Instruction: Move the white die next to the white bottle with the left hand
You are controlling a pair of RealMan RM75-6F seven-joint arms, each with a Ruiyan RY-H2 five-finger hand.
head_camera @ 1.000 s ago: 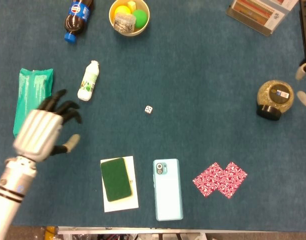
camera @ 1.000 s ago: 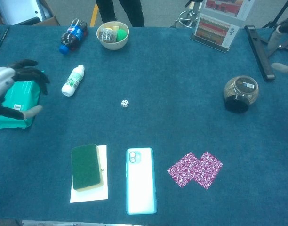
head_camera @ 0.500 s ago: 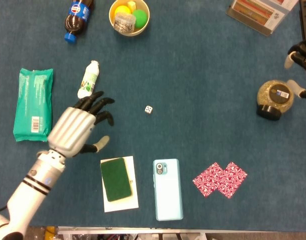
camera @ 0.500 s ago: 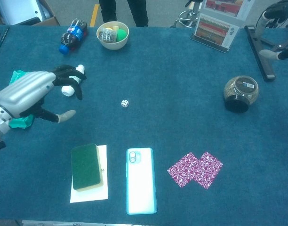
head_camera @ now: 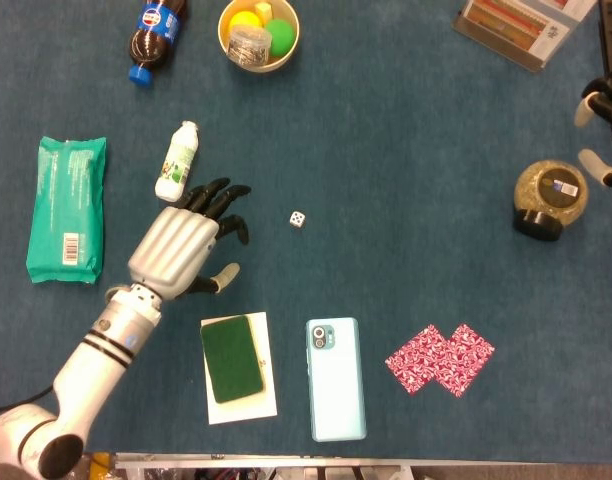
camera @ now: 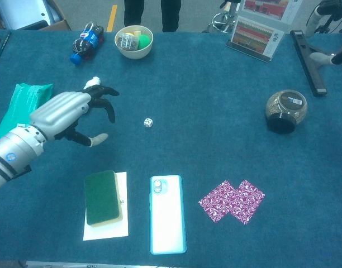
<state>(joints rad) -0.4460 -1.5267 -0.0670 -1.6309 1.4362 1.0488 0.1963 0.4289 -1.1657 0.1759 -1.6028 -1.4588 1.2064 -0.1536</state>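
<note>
Head view: the silver-backed left hand with black fingers (head_camera: pixel 186 245) hovers over the blue cloth-covered table (head_camera: pixel 406 150), fingers spread and curved, holding nothing, pointing toward the small white die with black pips (head_camera: pixel 298 219), which lies apart from the fingertips near the table's centre. The white plastic bottle with a green label (head_camera: pixel 176 162) lies on its side just beyond the hand, long axis running from cap at the far end to base at the near end, tilted slightly; in the chest view the hand (camera: pixel 70 114) covers all but its cap (camera: pixel 93 82). The chest view shows the right hand (camera: pixel 330 11) raised at the far right edge above a black bar; whether its fingers are spread or closed cannot be told. The die (camera: pixel 148 122) is a cube without a long axis.
</note>
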